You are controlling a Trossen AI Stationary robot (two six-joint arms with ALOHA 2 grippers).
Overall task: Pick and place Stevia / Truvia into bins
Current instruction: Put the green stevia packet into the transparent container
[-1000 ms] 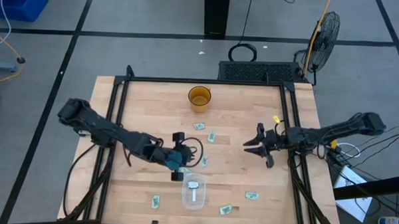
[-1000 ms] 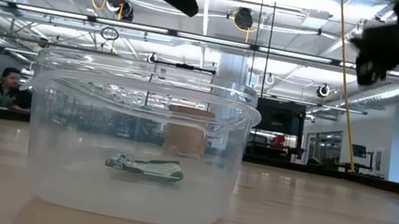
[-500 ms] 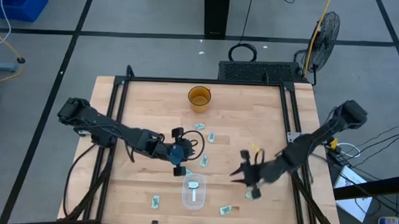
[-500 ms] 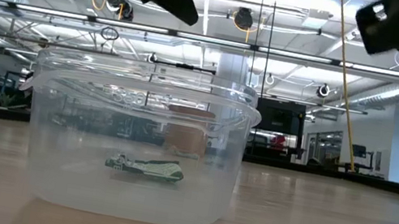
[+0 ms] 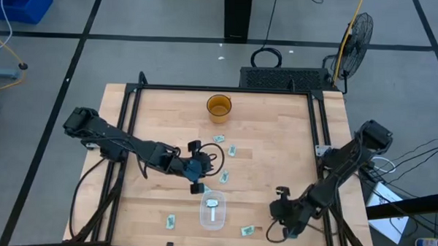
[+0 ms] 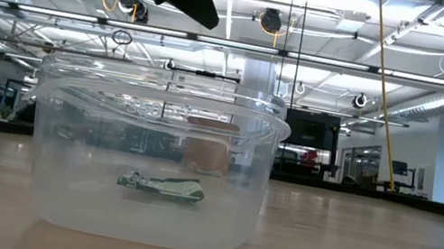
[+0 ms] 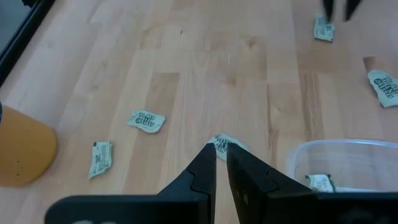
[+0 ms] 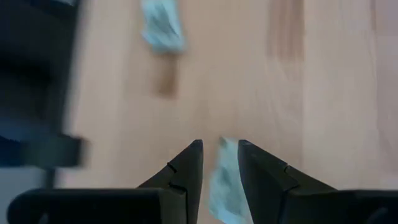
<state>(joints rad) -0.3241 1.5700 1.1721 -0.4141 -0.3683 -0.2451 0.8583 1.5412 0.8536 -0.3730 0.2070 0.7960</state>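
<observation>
Hovering empty just beyond the clear bin [image 5: 213, 211], the left end effector [image 7: 221, 155]; right end effector [image 8: 219, 149] beside it, fingers spread above a sachet [image 8: 225, 180].

You've got a pale butcher-block wood table [image 5: 262, 132] with a smooth, slightly satin finish, framed by matt black metal rails [image 5: 224, 89]. The bin [image 6: 149, 162] is clear glossy plastic, a bit cloudy on the walls, and the cup [image 5: 219, 108] looks like translucent amber plastic. The sachets [image 7: 146, 121] are crinkly matt paper, and the fingers [image 7: 202, 177] on the left gripper look like smooth matt black plastic.
</observation>
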